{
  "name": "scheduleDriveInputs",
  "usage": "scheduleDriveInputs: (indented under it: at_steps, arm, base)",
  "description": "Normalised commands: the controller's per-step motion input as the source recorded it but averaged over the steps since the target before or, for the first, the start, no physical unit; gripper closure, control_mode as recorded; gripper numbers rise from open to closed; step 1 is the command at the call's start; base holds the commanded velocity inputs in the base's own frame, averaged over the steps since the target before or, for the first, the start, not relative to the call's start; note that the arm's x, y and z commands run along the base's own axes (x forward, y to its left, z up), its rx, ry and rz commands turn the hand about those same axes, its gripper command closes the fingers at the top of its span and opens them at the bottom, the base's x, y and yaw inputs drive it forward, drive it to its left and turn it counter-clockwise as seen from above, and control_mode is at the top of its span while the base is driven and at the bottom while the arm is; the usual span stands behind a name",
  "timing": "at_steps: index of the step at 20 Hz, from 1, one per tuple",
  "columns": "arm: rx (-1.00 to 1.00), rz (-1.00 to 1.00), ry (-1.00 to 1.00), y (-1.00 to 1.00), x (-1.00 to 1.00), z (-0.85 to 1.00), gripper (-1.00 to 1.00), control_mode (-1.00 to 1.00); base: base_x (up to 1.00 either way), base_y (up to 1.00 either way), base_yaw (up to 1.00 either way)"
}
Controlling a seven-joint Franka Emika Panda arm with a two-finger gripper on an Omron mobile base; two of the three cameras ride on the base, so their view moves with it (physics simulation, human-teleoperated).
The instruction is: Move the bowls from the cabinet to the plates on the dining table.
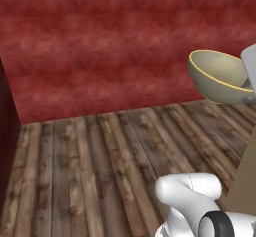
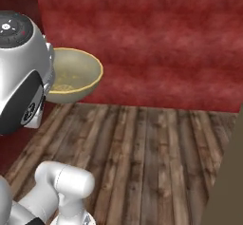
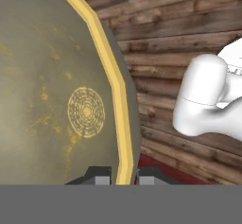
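Note:
The deeper olive-beige bowl (image 1: 216, 77) with a yellowish rim hangs in the air above the wooden floor. In the right base view this bowl (image 2: 76, 75) juts out from behind the arm's grey wrist. My gripper (image 3: 124, 176) is shut on the bowl's rim, one dark tip inside the bowl (image 3: 52, 100) and one outside it. A yellow ring pattern marks the bowl's bottom. The cabinet, the plates and the dining table are out of view.
A dark red wall (image 1: 100, 46) rises ahead, above a brown plank floor (image 1: 100, 166). A plain beige panel (image 1: 247, 181) stands at the right edge of the left base view. The same beige panel (image 2: 228, 191) shows at the lower right of the right base view.

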Motion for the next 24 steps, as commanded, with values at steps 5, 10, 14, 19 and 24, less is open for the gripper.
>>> scheduleDriveInputs:
  at_steps: [5,10,14,19,24]
  arm:
    - [0.0,0.0,0.0,0.0,0.0,0.0,1.0,1.0]
    - [0.0,0.0,0.0,0.0,0.0,0.0,1.0,1.0]
    - [0.0,0.0,0.0,0.0,0.0,0.0,1.0,1.0]
    - [0.0,0.0,0.0,0.0,0.0,0.0,1.0,1.0]
    - [0.0,0.0,0.0,0.0,0.0,0.0,1.0,1.0]
  base:
    - [1.0,0.14,-0.13]
    - [1.0,0.0,-0.29]
    - [1.0,0.0,-0.37]
    - [1.0,0.03,-0.38]
    - [1.0,0.09,-0.35]
